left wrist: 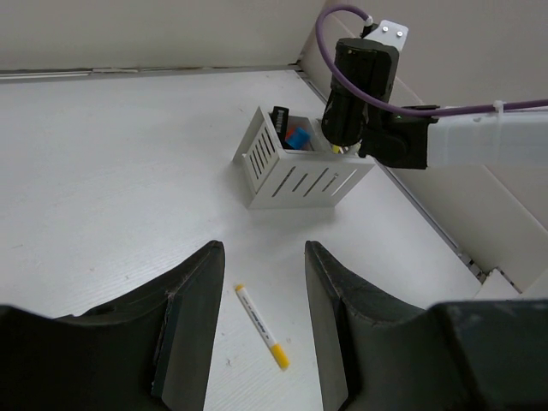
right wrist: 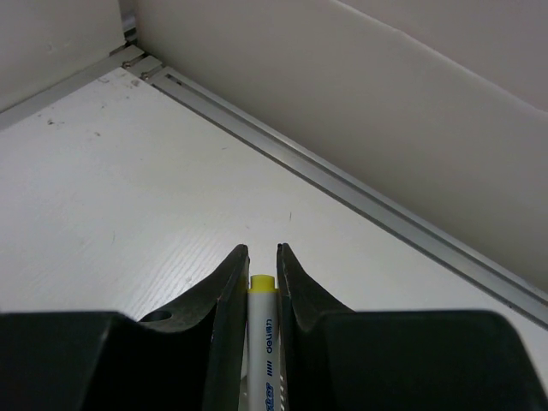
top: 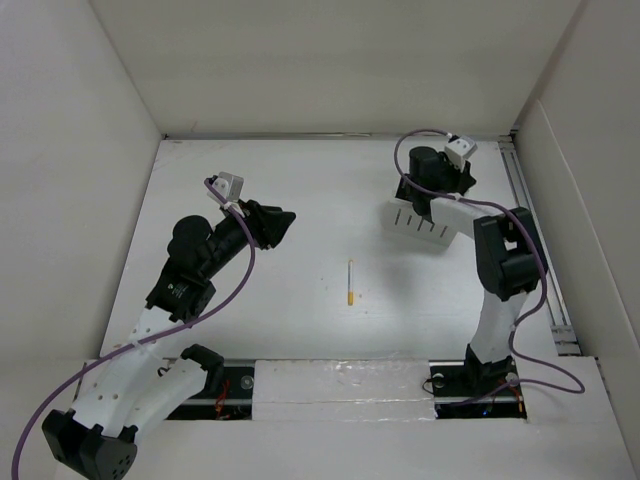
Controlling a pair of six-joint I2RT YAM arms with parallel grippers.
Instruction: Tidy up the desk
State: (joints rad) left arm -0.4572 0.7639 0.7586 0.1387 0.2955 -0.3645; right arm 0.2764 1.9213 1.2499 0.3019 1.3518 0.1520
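Observation:
The desk (top: 300, 200) is a white tabletop walled by white panels. A white marker with a yellow cap (top: 350, 282) lies loose on it near the middle; in the left wrist view the marker (left wrist: 261, 326) shows between my open left fingers. My left gripper (top: 280, 224) is open and empty, hovering left of the marker. My right gripper (top: 432, 172) is shut on a second white marker with a yellow end (right wrist: 261, 342), held over the white slotted organizer box (top: 418, 222) at the far right. The box (left wrist: 291, 171) holds a black item and a blue and red item.
A metal rail (top: 530, 230) runs along the desk's right edge; it also shows in the right wrist view (right wrist: 342, 188). White wall panels close the left, back and right sides. The arm bases sit at the near edge.

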